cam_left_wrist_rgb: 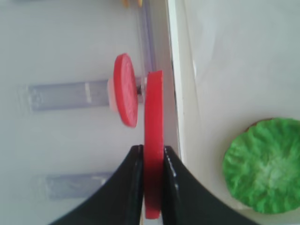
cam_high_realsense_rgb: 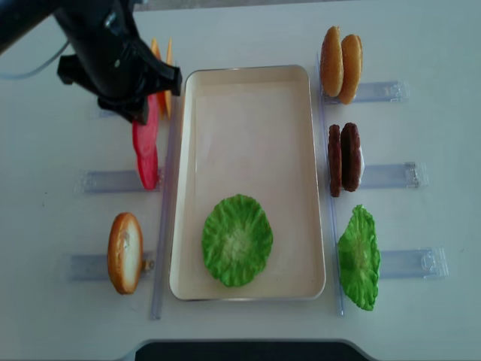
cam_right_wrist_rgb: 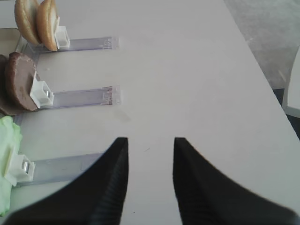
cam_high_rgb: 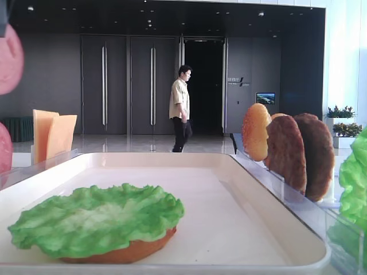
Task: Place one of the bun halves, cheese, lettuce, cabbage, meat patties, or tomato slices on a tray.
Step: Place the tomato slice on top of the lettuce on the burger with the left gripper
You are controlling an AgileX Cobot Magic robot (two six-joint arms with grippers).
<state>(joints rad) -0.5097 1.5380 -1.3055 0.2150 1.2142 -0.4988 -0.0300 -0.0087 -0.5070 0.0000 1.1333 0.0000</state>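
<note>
My left gripper (cam_left_wrist_rgb: 153, 151) is shut on an upright red tomato slice (cam_left_wrist_rgb: 153, 140), just left of the cream tray's rim (cam_left_wrist_rgb: 174, 70). Another tomato slice (cam_left_wrist_rgb: 125, 96) stands in its clear rack beside it. From above, the left arm (cam_high_realsense_rgb: 113, 53) hangs over the held slice (cam_high_realsense_rgb: 152, 113) at the tray's (cam_high_realsense_rgb: 188, 188) left side. A lettuce round (cam_high_realsense_rgb: 237, 239) lies in the tray on a bun half (cam_high_rgb: 129, 252). Over bare table, my right gripper (cam_right_wrist_rgb: 150, 143) stands open and empty.
Clear racks flank the tray. On the left are cheese slices (cam_high_rgb: 51, 134) and a bun half (cam_high_realsense_rgb: 124, 252). On the right are two bun halves (cam_high_realsense_rgb: 340, 64), two meat patties (cam_high_realsense_rgb: 344, 159) and a lettuce leaf (cam_high_realsense_rgb: 359, 257). A person (cam_high_rgb: 180, 109) walks in the background.
</note>
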